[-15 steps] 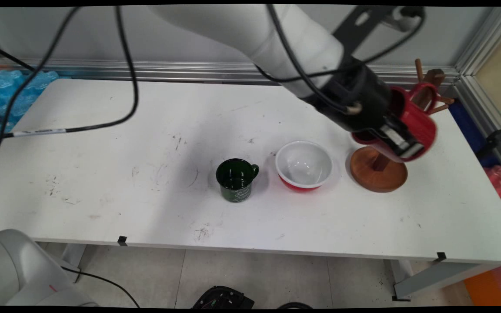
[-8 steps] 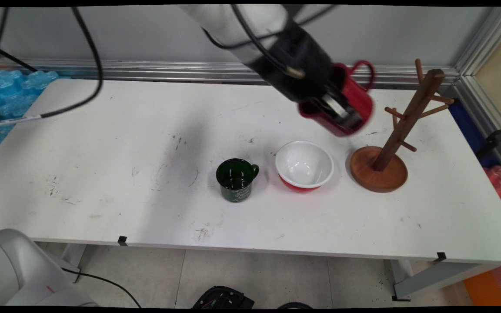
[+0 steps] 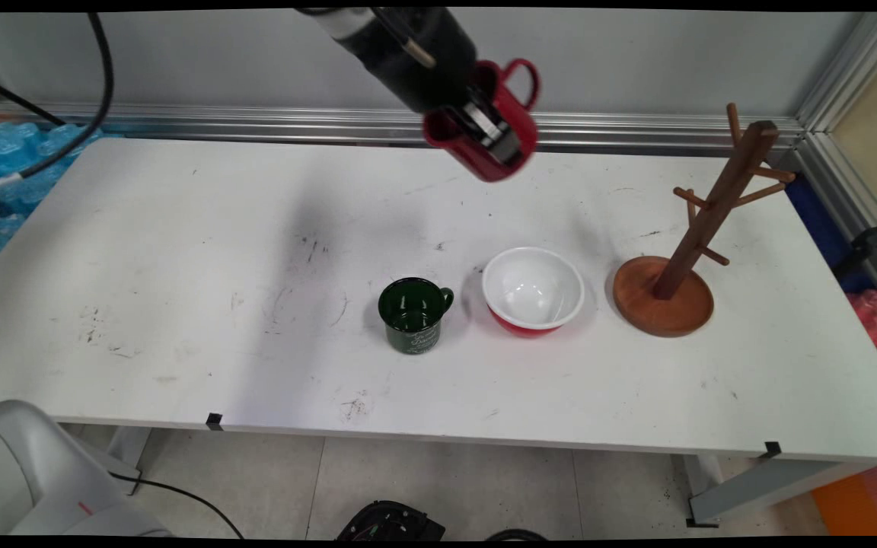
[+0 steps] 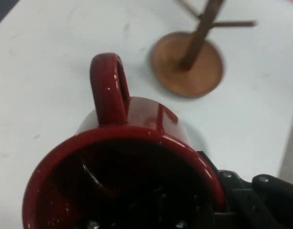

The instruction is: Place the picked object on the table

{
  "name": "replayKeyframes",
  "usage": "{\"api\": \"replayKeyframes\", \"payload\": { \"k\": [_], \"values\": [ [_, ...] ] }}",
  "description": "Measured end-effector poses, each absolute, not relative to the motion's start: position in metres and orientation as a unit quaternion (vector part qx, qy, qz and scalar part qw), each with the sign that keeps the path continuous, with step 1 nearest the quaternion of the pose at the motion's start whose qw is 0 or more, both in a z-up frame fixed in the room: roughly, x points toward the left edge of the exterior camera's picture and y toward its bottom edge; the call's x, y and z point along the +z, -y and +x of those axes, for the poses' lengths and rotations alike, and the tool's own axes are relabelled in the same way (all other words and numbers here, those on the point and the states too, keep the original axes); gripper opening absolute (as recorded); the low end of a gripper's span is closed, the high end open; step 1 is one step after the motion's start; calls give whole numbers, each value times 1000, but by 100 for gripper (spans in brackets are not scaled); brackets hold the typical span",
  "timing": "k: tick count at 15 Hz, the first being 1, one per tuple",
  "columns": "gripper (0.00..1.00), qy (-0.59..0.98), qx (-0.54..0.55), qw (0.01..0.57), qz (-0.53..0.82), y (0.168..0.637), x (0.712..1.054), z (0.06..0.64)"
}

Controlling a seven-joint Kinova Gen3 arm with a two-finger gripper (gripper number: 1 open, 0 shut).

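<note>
My gripper is shut on a red mug, one finger inside it and one outside, and holds it high above the table's far side. The mug's handle points up and to the right. In the hand view the red mug fills the lower frame, its handle toward the wooden mug tree. The wooden mug tree stands at the table's right, with no mug on its pegs. A green mug and a red bowl with a white inside stand near the table's middle.
The white table carries scuff marks. Black cables hang at the upper left. A metal rail runs along the wall behind the table. Blue packaging lies off the table's left end.
The gripper has carried the red mug away from the mug tree, moving left across the table's far side. The mug tree, bowl and green mug have not moved.
</note>
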State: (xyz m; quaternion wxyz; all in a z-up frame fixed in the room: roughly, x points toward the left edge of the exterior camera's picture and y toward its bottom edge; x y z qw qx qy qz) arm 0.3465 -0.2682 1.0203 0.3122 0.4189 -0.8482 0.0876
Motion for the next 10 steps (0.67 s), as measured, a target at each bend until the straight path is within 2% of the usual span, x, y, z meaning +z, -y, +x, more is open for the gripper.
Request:
{"api": "replayKeyframes", "payload": {
  "k": [5,10],
  "values": [
    [0,854,111,251,443,293,1015,365],
    [0,855,115,196,466,325,984,361]
  ]
}}
